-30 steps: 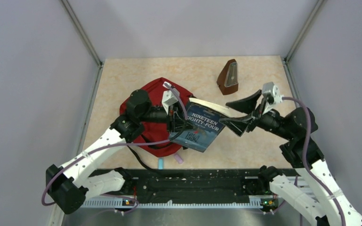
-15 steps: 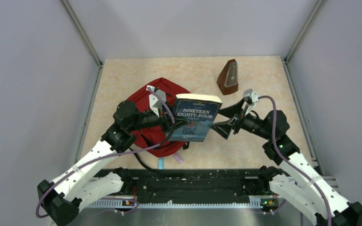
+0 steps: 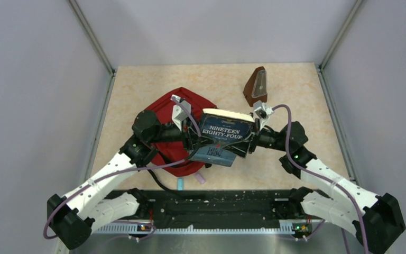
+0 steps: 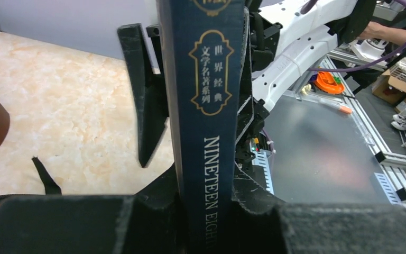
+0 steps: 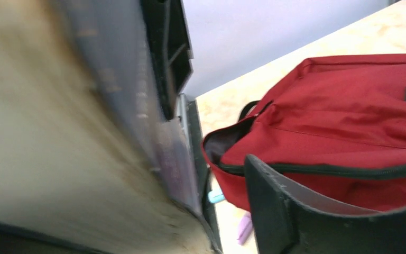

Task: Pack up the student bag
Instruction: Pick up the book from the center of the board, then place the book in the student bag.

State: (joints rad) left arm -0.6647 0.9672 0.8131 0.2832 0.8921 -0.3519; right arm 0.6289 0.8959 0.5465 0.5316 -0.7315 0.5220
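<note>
The right tool (image 3: 248, 139) has swung in since a second ago, and its jaws now stand apart astride the book (image 3: 224, 131), which the left tool (image 3: 193, 142) clamps. One book, one metronome (image 3: 256, 87), one student bag (image 3: 161, 108) — lying on the bench (image 3: 137, 84) beneath the left arm.

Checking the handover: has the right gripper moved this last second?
Yes. The right gripper has shifted left toward the dark blue book, from right of the brown pyramid-shaped metronome to below it in the image.

bright even light, soft shadows, book (image 5: 58, 132) blurred close in right wrist view
</note>
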